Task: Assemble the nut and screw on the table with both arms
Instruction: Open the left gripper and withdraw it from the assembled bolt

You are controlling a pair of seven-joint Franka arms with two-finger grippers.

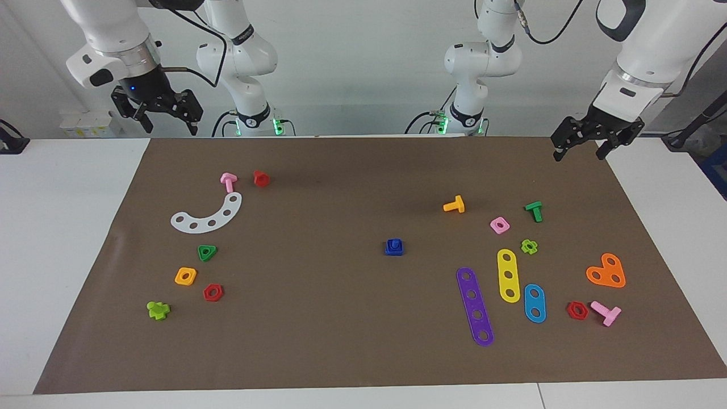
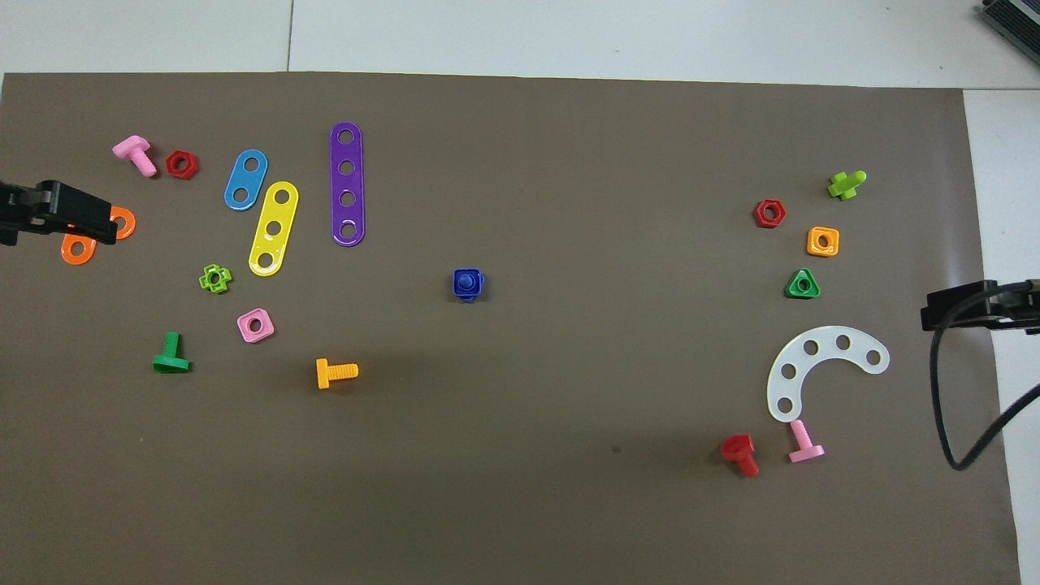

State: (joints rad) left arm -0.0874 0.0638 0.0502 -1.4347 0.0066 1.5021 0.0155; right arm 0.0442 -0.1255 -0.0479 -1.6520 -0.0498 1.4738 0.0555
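The dark-blue nut point(image 1: 400, 250) sits around the stem of the dark-blue screw point(image 1: 393, 243) near the middle of the brown mat point(image 1: 318, 329); the two stand together as one piece, stem up. In the overhead view the nut point(image 2: 480, 283) and the screw point(image 2: 466, 281) show the same. My right gripper point(image 1: 168, 126) hangs open and empty in the air over the mat's edge at the right arm's end. My left gripper point(image 1: 580, 153) hangs open and empty over the mat's edge at the left arm's end. Both show at the overhead view's edges: left gripper point(image 2: 57, 213), right gripper point(image 2: 963, 307).
Toward the left arm's end lie an orange bolt point(image 1: 454, 205), a pink square nut point(image 1: 500, 225), a green bolt point(image 1: 534, 211), and purple point(image 1: 475, 306), yellow point(image 1: 508, 275) and blue point(image 1: 534, 303) strips. Toward the right arm's end lie a white curved strip point(image 1: 207, 215) and an orange-yellow nut point(image 1: 186, 276).
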